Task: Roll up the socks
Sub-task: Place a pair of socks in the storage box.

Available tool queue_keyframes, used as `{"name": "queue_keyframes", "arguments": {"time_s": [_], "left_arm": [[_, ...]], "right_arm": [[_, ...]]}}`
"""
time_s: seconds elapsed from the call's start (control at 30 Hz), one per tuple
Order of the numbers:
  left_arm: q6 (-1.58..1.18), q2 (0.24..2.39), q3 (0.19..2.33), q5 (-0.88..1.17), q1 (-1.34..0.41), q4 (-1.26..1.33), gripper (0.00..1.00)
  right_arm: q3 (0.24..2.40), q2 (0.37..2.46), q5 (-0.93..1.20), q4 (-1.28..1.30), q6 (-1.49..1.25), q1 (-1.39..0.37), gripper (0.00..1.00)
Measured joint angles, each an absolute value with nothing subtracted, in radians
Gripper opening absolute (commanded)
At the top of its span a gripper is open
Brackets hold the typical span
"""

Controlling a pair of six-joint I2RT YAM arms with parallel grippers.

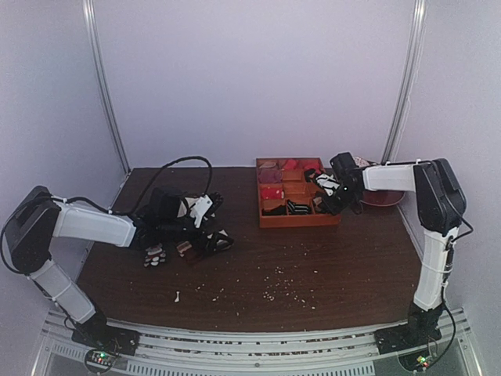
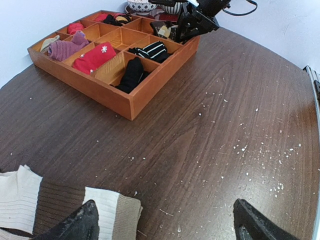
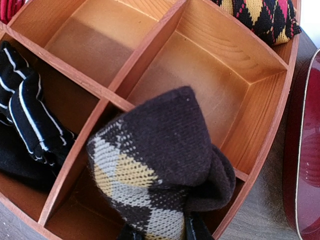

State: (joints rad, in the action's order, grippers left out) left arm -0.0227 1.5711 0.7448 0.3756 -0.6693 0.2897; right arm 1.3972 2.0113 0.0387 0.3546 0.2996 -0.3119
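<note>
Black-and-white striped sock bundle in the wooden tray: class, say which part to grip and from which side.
Take the black-and-white striped sock bundle across its raised middle, coming straight down from above: the walls of the wooden tray close it in sideways, so probably only its top is reachable.

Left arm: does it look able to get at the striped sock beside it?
Probably yes. The left gripper is open low over the table, and the brown-and-cream striped sock lies flat right beside it, nothing on it or between them. It sits off-centre, so a small sideways shift looks needed.
</note>
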Motion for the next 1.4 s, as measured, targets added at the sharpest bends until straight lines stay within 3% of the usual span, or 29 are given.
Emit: {"name": "queue_keyframes", "arguments": {"time_s": [0.27, 0.47, 0.63, 0.77, 0.9, 0.97, 1.23, 1.4], "left_arm": [[-0.022, 1.576, 0.745, 0.376, -0.669, 0.289, 0.92], [-0.019, 1.577, 0.753, 0.375, -0.669, 0.282, 0.92], [-0.017, 1.577, 0.765, 0.374, -0.669, 0.282, 0.92], [-0.017, 1.577, 0.765, 0.374, -0.669, 0.277, 0.92], [-0.017, 1.577, 0.765, 0.374, -0.669, 0.274, 0.92], [-0.016, 1.577, 0.765, 0.374, -0.669, 0.271, 0.92], [-0.016, 1.577, 0.765, 0.37, -0.669, 0.267, 0.92], [-0.016, 1.577, 0.765, 0.37, -0.669, 0.268, 0.92]], "right_arm": [[1.407, 2.012, 0.048, 0.368, 0.282, -0.311, 0.31], [1.407, 1.999, 0.08, 0.372, 0.26, -0.308, 0.49], [1.418, 1.995, 0.097, 0.389, 0.254, -0.307, 0.53], [1.425, 1.995, 0.098, 0.403, 0.254, -0.307, 0.5], [1.424, 1.995, 0.094, 0.413, 0.25, -0.306, 0.27], [1.425, 1.996, 0.09, 0.422, 0.249, -0.304, 0.22], [1.486, 2.049, 0.066, 0.479, 0.25, -0.305, 0.25], [1.531, 2.086, 0.027, 0.527, 0.221, -0.316, 0.33]]}}
